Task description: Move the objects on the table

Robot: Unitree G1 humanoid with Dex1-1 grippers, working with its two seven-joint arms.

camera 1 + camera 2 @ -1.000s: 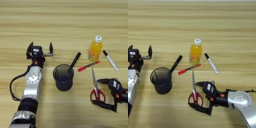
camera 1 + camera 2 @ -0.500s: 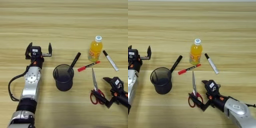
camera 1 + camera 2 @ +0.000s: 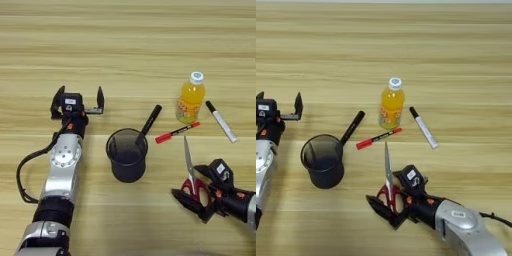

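The red-handled scissors (image 3: 188, 159) lie on the table (image 3: 130, 45) at the front right, blade pointing away from me. My right gripper (image 3: 193, 184) is open, one black finger on each side of the red handles. A small orange-drink bottle (image 3: 190, 100) stands upright behind them. A red pen (image 3: 176, 132), a black marker (image 3: 150, 120) and a white black-capped marker (image 3: 221, 121) lie around the bottle. The black mesh pen cup (image 3: 127, 155) stands in the middle. My left gripper (image 3: 79, 95) rests open at the left, holding nothing.
The left forearm (image 3: 60, 170) lies along the table's left side, with a black cable looping beside it. The black marker's near end lies behind the cup. Bare wood stretches across the whole far quarter of the table.
My right gripper has swung round, its arm now coming in from the lower right, so that its fingers straddle the scissors' handles. The scissors and the left arm have not moved.
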